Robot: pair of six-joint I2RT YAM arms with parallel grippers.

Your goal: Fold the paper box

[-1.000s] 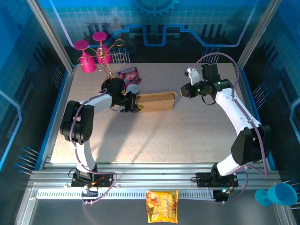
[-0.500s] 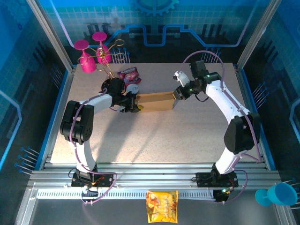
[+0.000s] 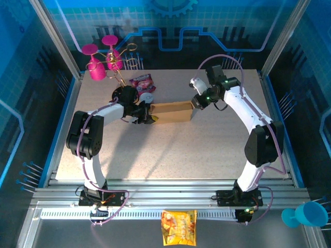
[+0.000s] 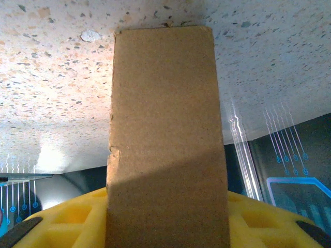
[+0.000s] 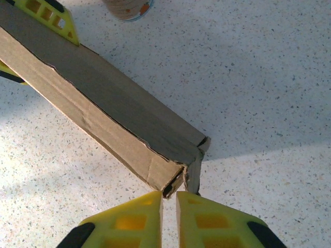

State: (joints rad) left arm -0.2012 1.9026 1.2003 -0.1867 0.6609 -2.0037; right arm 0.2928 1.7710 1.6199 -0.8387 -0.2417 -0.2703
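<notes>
Goblets [image 3: 98, 62], two of them in pink, are hanging upside down from a gold wire stand at the far left corner of the table [image 3: 170, 155]. A little to the right a pink packet [image 3: 142, 81] is lying flat, and a small round container [image 3: 146, 97] is sitting in front of it, close behind the left end of the paper box [image 3: 171, 112] and near the left arm's wrist.

The left gripper [image 3: 149, 114] is clamping that left end. In the left wrist view the brown cardboard is running straight up between the yellow pads [image 4: 62, 222], which are pressing on both of its sides.

The paper box is lying folded into a long, narrow shape across the far middle of the table, stretching left to right between the two arms. Its upper panel is sitting slightly ragged along the edge, and a small end flap is hanging down at the right end. At the near edge, off the table on the metal rail, an orange-yellow snack packet [image 3: 179, 227] is lying well apart from everything else.

The right gripper [image 5: 169, 200] is meeting the right end of the box with its fingers drawn almost together, a thin slit showing between them. Its tips are touching the end corner beside the flap; whether any cardboard is being nipped I cannot tell.

At the near right corner a blue cup [image 3: 305, 214] is resting outside the frame.
</notes>
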